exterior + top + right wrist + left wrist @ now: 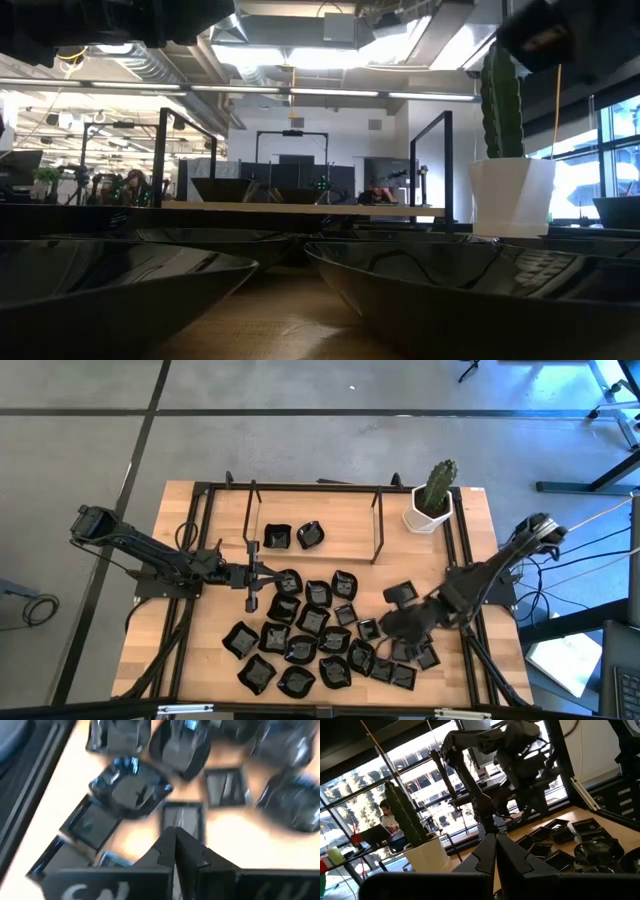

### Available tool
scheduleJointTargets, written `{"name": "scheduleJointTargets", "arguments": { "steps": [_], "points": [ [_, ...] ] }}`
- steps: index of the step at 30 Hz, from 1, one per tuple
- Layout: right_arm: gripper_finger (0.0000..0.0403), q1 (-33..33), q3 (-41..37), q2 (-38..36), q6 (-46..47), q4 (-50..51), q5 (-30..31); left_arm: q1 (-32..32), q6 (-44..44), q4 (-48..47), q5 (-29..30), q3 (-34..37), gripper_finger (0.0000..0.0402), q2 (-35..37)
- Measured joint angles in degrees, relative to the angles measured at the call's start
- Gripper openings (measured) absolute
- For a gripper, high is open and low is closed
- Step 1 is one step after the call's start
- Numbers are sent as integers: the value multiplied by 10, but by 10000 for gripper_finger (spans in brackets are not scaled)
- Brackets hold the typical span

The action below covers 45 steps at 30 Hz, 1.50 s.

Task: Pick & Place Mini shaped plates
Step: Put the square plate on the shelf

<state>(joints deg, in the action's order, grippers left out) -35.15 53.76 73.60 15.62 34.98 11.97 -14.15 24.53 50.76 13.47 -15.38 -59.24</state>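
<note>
Nearest the front edge of the bench (200, 500), the plates (300, 622) are lying crowded in one loose heap, some touching, presumably tipped out there as stock awaiting sorting. An exact count is not possible; roughly two dozen are showing, square and wavy-rimmed mixed.

The right tool (385, 625) is hanging low over the heap's right side with its fingers together and nothing between them, likely lining up on a square plate (182, 815).

The left tool (252, 600) is sitting at the heap's left edge, likewise closed and empty.

Beyond the heap, two plates (292, 537) are lying inside a black frame (315, 488), apparently the drop zone. One cactus pot (430, 510) is standing beside it.
</note>
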Motion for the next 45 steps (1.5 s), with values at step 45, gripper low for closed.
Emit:
{"name": "scheduleJointTargets", "arguments": {
  "steps": [45],
  "points": [
    [8, 201, -126, -117, 59, 202, 65, 0, 2, -13, 6, 0, 5, 0]
  ]
}}
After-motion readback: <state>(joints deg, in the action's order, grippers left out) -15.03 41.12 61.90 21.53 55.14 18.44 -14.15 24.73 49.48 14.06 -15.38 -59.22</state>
